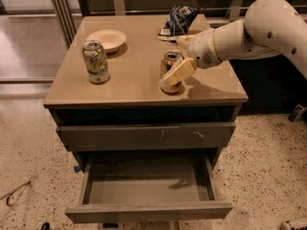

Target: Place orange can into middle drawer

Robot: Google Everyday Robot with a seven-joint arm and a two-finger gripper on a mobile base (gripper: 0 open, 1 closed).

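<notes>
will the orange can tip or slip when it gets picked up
The orange can stands upright, tall and narrow, on the smooth cabinet top, so a sideways nudge could tip it and set it rolling. Its shiny wall looks slippery and probably dents if squeezed. The end effector is at the can's right side.
</notes>
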